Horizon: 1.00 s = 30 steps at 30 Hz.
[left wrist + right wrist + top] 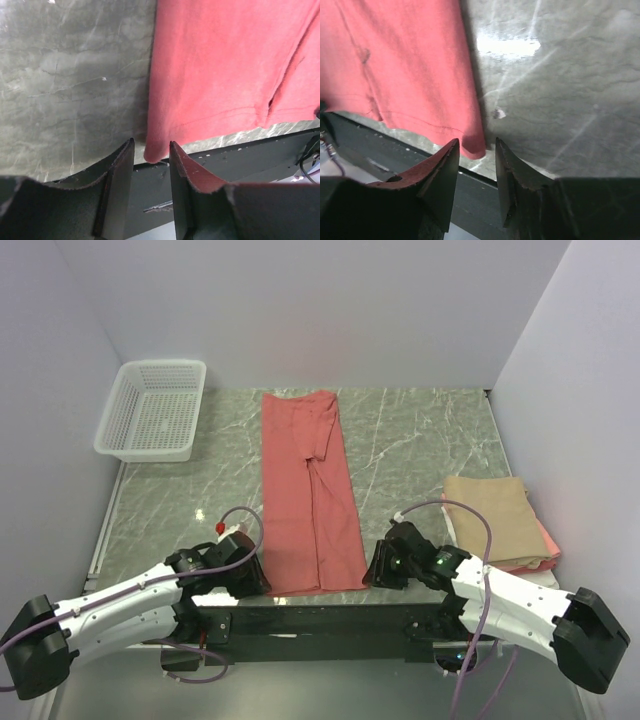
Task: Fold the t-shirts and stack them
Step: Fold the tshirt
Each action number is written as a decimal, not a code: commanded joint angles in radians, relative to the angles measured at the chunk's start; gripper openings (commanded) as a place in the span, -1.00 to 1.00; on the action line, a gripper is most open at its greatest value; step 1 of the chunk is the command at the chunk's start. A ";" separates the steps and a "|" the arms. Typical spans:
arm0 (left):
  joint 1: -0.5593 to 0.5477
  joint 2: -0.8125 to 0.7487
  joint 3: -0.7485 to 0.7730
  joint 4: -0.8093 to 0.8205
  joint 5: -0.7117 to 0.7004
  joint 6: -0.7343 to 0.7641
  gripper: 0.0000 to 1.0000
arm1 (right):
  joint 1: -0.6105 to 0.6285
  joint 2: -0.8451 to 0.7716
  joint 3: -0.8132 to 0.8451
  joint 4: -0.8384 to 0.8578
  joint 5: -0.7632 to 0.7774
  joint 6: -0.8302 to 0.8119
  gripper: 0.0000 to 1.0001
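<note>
Plainly, the left gripper [151, 145] stands with its jaws apart and nothing between them, just short of the near-left corner of the salmon-red t-shirt [308, 490]. This shirt lies as a long narrow strip down the middle of the tabletop [410, 440], its hem at the near edge. I judge the cloth light, limp and a little clingy. It will sag and crease wherever it is not carried, so both near corners want pinching through all layers at the hem, low against the surface. The right gripper [476, 142] likewise gapes empty at the near-right corner.

A white mesh basket [152, 410] sits at the far left. The grey marbled top looks smooth, so the cloth should slide easily. At the right a folded tan t-shirt [488, 518] rests on a pink t-shirt [548, 540]. Pale walls [300, 310] close in three sides, leaving little room sideways.
</note>
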 commanded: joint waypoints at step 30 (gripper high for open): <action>0.337 0.303 0.374 0.207 0.071 0.323 -0.99 | -0.145 0.261 0.380 0.071 0.010 -0.180 -1.00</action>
